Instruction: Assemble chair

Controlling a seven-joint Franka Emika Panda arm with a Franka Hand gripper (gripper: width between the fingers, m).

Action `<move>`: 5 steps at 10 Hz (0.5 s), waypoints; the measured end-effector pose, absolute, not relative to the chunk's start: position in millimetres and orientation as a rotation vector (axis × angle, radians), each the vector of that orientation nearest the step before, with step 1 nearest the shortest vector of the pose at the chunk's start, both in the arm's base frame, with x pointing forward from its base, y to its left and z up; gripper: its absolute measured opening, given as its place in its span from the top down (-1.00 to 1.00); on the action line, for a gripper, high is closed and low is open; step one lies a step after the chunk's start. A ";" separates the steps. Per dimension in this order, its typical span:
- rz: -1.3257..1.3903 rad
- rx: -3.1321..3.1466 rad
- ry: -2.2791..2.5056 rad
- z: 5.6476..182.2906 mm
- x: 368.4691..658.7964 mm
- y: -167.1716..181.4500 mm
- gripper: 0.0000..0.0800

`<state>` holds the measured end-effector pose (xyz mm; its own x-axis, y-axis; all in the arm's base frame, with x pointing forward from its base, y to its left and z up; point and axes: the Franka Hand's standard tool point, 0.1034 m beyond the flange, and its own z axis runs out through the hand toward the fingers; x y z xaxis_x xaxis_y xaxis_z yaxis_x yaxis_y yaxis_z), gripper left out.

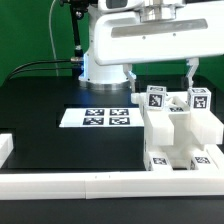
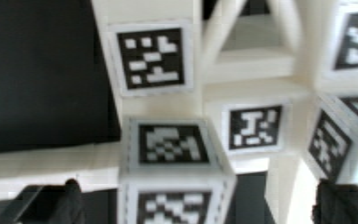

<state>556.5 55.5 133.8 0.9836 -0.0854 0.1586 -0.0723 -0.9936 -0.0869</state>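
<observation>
Gripper: (image 1: 161, 68) jaws spread wide, holding nothing, hanging just above the chair's upright posts; one dark finger (image 1: 190, 73) shows beside the far post, apart from it as far as I can tell.
Chair: (image 1: 180, 135) on the black table (image 1: 40, 105), at the exterior view's right, pushed up against the white border rail (image 1: 90, 185); part-built, blocky.
Marker board: (image 1: 104, 117) flat on the table, beside the chair, not touching.
Risk 1: fingers straddle only one post, so a sideways pull-out would likely clip a post and tip or shift the whole stack.
Risk 2: joints look press-fit only; a nudge could unseat a leg.
Risk 3: wrist view is crowded with tags (image 2: 153, 58), blurred, so alignment may be off.
Material: white rigid plastic, smooth, matte.
Shapes: squared slabs, notched blocks, short square posts, each with black-and-white tags.
</observation>
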 end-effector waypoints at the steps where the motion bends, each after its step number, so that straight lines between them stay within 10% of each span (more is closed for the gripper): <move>1: -0.166 -3.051 0.128 129.6 554.6 50.7 -0.62; 5: 0.121 -3.029 0.240 118.0 544.0 47.6 -0.55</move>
<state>544.0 47.6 118.0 0.9844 -0.1530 -0.0869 -0.1610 -0.9825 -0.0939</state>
